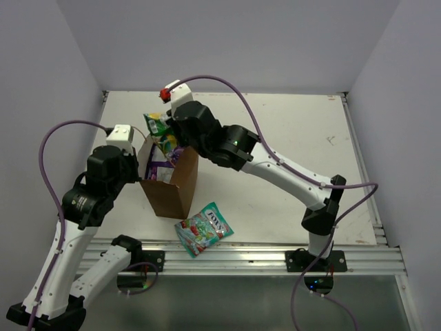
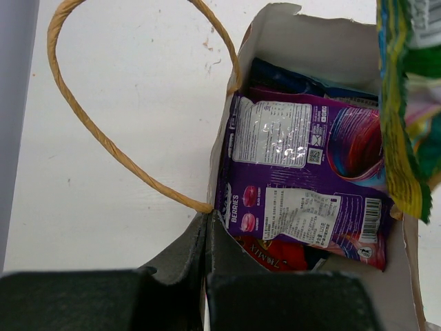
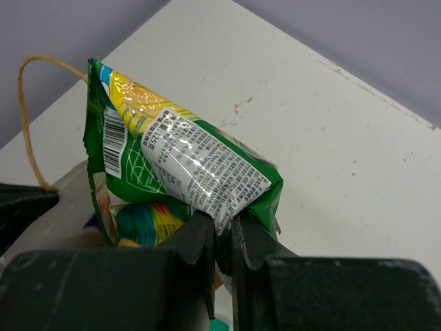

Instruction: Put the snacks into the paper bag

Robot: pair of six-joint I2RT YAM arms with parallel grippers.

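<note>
**Step in hand:** loading the green packet (image 3: 172, 172) into the paper bag (image 1: 176, 187).

**Position of items:** The bag stands upright on the desk (image 1: 289, 131), left of centre, with its mouth open. The green packet hangs over the far end of that mouth, partly above the rim. Purple packets (image 2: 296, 138) already lie across the opening, with blue and red ones beneath them, so little free space is judged to remain. One teal-pink packet (image 1: 203, 229) lies on the desk just near of the bag.

**Recommendation:** Bring the packet fully inside the line of the rim before letting go. Lower it edge-first towards the gap by the far wall. Release only once its lower end is below the paper edge, otherwise it may catch on the rim or slide off the stack onto the desk. The bag should be kept steady throughout.

**End effectors:** The right end effector (image 3: 222, 231) is clenched on a fold of the green packet, with the jaws nearly together. The left end effector (image 2: 207, 227) is clamped on the bag's near-left rim, just by the root of the string handle (image 2: 89, 124), and holds the mouth open.
</note>
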